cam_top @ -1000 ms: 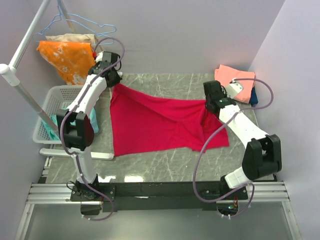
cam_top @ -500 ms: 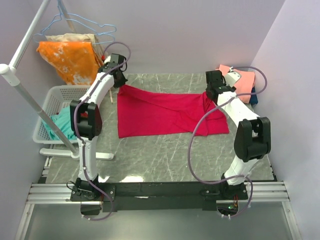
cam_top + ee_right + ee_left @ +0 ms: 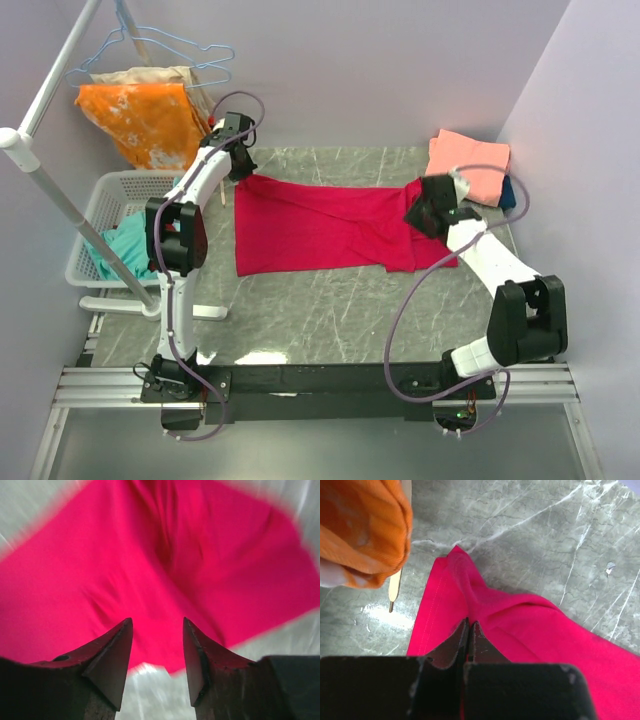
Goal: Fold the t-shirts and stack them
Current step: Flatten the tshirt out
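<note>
A crimson-red t-shirt (image 3: 320,225) lies across the marble table as a wide folded band. My left gripper (image 3: 243,166) sits at its far left corner, shut on the red cloth; the left wrist view shows the jaws (image 3: 469,625) pressed together with the red t-shirt (image 3: 545,630) bunched around them. My right gripper (image 3: 421,214) hovers over the shirt's right end, open. In the blurred right wrist view nothing lies between the fingers (image 3: 157,625), and the red t-shirt (image 3: 125,555) spreads below. A salmon-pink t-shirt (image 3: 470,160) lies folded at the back right on a dark blue one (image 3: 509,196).
An orange white-blotched cloth (image 3: 140,115) hangs from the rail at the back left, also close to the left wrist camera (image 3: 360,525). A white basket (image 3: 95,215) holding teal cloth (image 3: 125,250) stands at the left. A thin wooden stick (image 3: 395,585) lies near the shirt's corner.
Both arms drew the red shirt toward the back into a flatter band. The right gripper then opened, let go of the shirt's right end and pulled back toward the near right.
</note>
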You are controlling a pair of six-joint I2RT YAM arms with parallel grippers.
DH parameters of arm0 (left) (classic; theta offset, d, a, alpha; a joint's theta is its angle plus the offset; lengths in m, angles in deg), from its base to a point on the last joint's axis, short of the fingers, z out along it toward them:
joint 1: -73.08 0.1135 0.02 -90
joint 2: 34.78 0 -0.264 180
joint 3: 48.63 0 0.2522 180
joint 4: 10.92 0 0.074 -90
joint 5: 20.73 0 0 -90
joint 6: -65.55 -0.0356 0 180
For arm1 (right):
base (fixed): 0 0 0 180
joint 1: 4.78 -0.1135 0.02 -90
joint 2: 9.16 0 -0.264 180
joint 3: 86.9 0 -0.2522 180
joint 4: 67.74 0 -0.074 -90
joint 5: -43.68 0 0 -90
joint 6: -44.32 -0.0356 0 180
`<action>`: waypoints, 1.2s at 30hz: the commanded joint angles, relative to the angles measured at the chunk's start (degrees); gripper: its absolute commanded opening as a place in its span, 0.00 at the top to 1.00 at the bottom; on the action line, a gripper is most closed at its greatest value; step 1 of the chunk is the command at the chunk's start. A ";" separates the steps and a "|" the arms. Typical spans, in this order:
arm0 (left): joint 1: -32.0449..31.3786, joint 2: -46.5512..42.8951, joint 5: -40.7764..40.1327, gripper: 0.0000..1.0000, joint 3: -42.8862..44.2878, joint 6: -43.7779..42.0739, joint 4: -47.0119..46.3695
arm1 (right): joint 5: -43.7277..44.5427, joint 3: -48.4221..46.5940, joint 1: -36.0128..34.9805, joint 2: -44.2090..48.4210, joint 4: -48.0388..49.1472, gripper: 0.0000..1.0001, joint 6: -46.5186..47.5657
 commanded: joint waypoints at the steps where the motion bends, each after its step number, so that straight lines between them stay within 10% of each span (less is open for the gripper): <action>1: 0.28 -0.66 0.86 0.99 0.08 -1.19 -1.10 | -10.68 7.17 0.05 3.02 -0.02 0.49 -4.54; 36: 0.28 -4.01 0.24 0.99 -4.50 -1.37 -1.72 | -10.41 17.02 3.65 -2.16 6.49 0.44 -2.26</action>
